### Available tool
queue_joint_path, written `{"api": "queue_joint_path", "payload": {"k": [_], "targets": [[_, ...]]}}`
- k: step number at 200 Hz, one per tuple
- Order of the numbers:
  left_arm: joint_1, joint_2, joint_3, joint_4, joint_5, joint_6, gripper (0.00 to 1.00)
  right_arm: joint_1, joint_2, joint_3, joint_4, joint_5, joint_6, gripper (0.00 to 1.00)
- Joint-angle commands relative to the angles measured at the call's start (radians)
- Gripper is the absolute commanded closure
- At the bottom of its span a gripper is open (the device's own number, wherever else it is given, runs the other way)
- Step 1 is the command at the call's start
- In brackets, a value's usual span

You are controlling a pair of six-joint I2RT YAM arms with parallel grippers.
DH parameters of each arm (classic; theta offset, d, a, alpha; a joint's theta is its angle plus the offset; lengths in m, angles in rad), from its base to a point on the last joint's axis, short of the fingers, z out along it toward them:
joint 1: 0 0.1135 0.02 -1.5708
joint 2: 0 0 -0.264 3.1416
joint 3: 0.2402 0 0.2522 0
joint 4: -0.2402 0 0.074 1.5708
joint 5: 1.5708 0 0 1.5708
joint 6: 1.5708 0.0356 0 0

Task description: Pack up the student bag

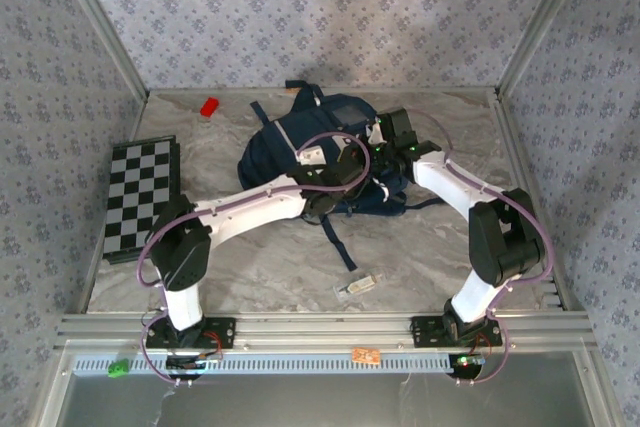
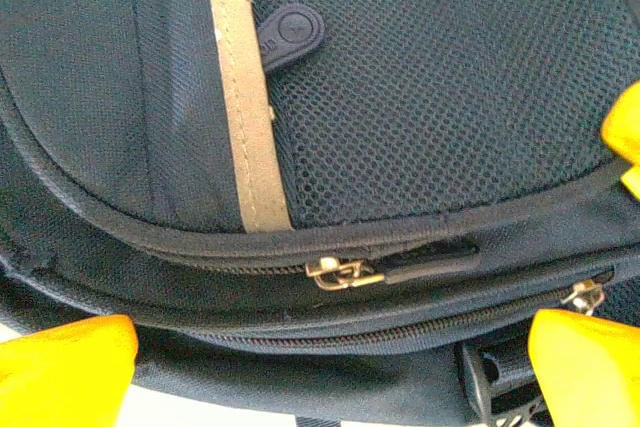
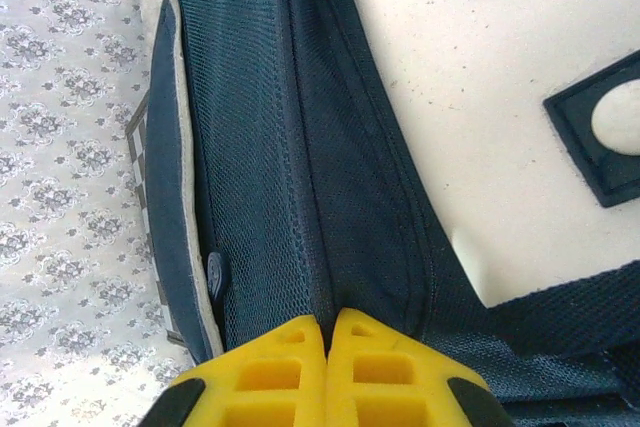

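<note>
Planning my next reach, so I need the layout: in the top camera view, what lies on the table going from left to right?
Along the table: black-and-white checkerboard → small red block → student bag.

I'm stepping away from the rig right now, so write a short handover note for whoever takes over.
Left claw: open, over a closed zipper on the bag.
Right claw: shut at a bag seam; grip on fabric unclear.
Bag: lying mid-table.
Done: nothing visibly packed.
To do: open the zipper, load the red block, clear item, perhaps checkerboard.
</note>
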Motion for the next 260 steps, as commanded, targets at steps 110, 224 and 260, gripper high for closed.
{"api": "queue_joint_path", "payload": {"k": [110, 224, 260], "targets": [[0.072, -0.097, -0.109, -0.026, -0.15, -0.294, 0.01, -0.004, 0.021, -0.03, 0.126, -0.009, 0.045, 1.0], [0.087, -0.196, -0.119, 0.059, 0.05, -0.023, 0.05, -0.013, 0.036, 0.027, 0.122, -0.004, 0.051, 1.0], [0.078, -0.09, -0.014, 0.009, 0.097, -0.013, 0.06, -0.023, 0.048, 0.041, 0.119, -0.016, 0.06, 1.0]]}}
